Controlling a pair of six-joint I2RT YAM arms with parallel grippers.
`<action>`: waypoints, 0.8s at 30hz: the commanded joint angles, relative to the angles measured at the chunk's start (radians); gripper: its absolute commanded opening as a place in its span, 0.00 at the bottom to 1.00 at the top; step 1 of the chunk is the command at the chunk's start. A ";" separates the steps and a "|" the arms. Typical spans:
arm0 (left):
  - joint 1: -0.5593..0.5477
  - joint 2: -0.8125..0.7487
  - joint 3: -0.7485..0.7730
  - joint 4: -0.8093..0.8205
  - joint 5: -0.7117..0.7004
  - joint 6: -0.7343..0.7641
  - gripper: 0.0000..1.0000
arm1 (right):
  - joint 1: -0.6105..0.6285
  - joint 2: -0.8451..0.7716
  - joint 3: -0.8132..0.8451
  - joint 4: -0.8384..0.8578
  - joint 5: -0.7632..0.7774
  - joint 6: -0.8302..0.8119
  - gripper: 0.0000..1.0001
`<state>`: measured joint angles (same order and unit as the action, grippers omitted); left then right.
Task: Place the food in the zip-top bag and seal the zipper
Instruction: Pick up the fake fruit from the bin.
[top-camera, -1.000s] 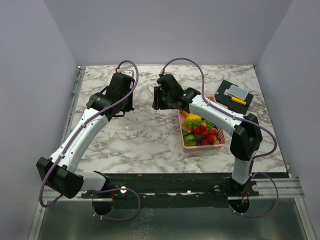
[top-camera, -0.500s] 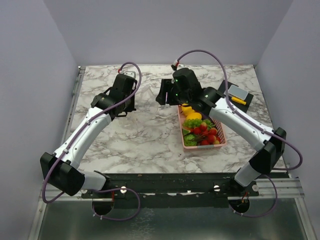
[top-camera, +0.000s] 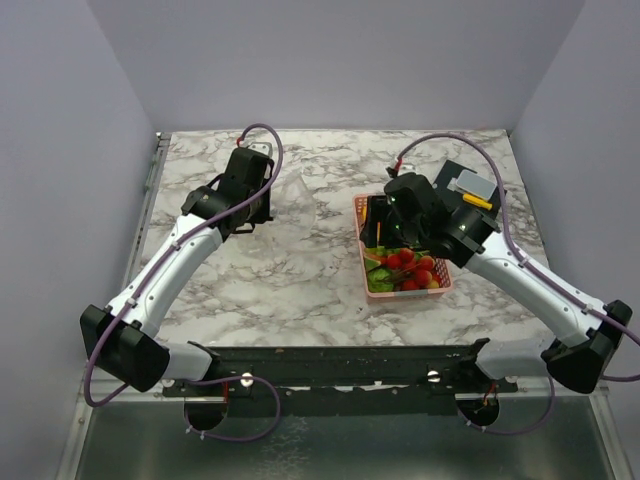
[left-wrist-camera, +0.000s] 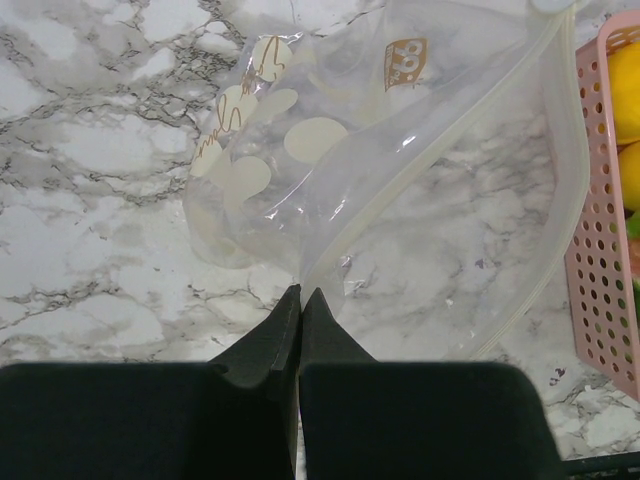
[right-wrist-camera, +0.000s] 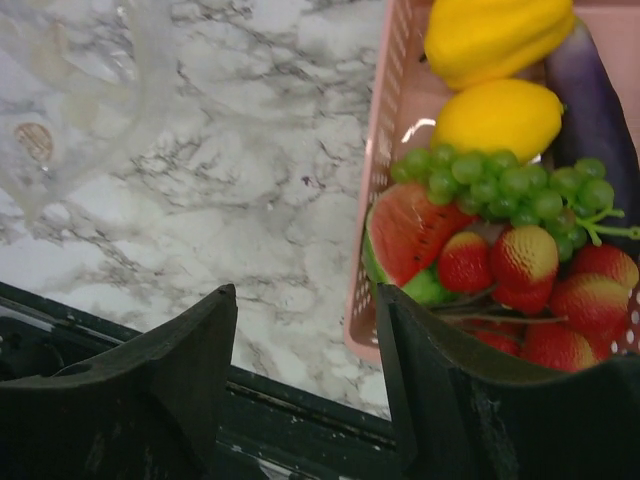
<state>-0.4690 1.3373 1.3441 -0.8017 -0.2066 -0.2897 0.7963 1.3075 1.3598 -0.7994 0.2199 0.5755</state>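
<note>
Clear plastic with pale cream dots on one face, the small zip-top bag (left-wrist-camera: 330, 150) is pinched at one end of its mouth by the left jaws, which are closed tight on that edge. From the left wrist, one lip of the thin press-seal zipper strip (left-wrist-camera: 440, 130) runs straight from the jaws toward 1 o'clock. The other lip bows out and comes back near 5 o'clock, so the mouth gapes toward 3 o'clock, facing the pink perforated plastic basket (left-wrist-camera: 600, 230). The dotted closed end points to about 10 o'clock.

From above, the bag (top-camera: 300, 195) is a faint sheet above the white marble counter (top-camera: 290, 270), its long axis roughly 9 to 3 o'clock, between the left arm (top-camera: 175, 255) and the basket (top-camera: 362, 255).

The right jaws stand apart with nothing between them, over the 9 o'clock side of the basket rim (right-wrist-camera: 372, 200).

The plastic toy food sits in the basket:
- yellow pepper (right-wrist-camera: 495, 35) and lemon (right-wrist-camera: 500, 115) at 12 o'clock
- purple aubergine (right-wrist-camera: 595, 100) at 2 o'clock
- green grapes (right-wrist-camera: 500, 180) in the middle
- watermelon slice (right-wrist-camera: 405, 235) against the 9 o'clock wall
- red strawberries (right-wrist-camera: 520, 260) toward 5 o'clock
</note>
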 joint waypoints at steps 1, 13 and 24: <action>-0.005 -0.015 0.031 0.006 0.026 0.012 0.00 | -0.001 -0.080 -0.091 -0.112 0.058 0.076 0.63; -0.005 -0.031 0.009 0.004 0.041 0.020 0.00 | -0.002 -0.138 -0.247 -0.158 0.021 -0.015 0.61; -0.005 -0.044 -0.004 0.002 0.042 0.028 0.00 | 0.001 -0.135 -0.323 0.000 -0.159 -0.320 0.63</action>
<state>-0.4690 1.3239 1.3460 -0.8021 -0.1837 -0.2760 0.7963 1.1721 1.0676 -0.8780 0.1543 0.4026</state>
